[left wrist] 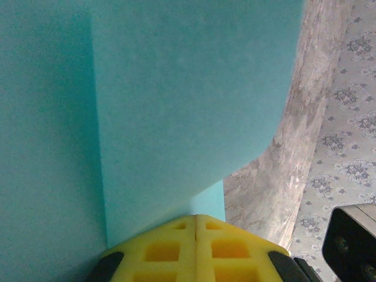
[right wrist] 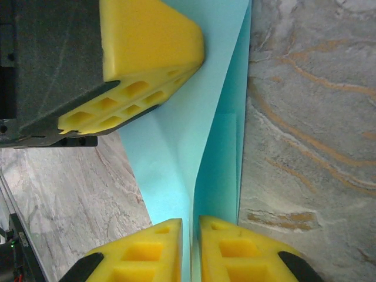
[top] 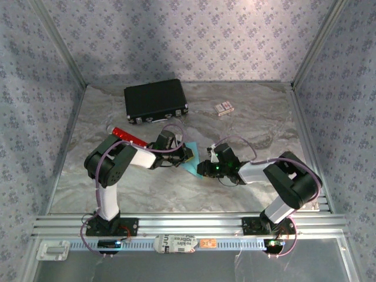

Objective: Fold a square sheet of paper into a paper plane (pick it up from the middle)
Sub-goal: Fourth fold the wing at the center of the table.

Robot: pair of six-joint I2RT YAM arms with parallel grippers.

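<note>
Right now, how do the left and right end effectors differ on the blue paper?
The left end effector has its fingers pressed flush together on the sheet of paper; the right end effector shows a thin slit between its fingers, paper running into it, grip uncertain. The left reaches in from the left, the right from the right. Both have yellow fingers on the same sheet.

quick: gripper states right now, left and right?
Left gripper: closed, holding the sheet of paper.
Right gripper: fingers a sliver apart around the folded edge of the sheet; cannot tell whether it grips.
</note>
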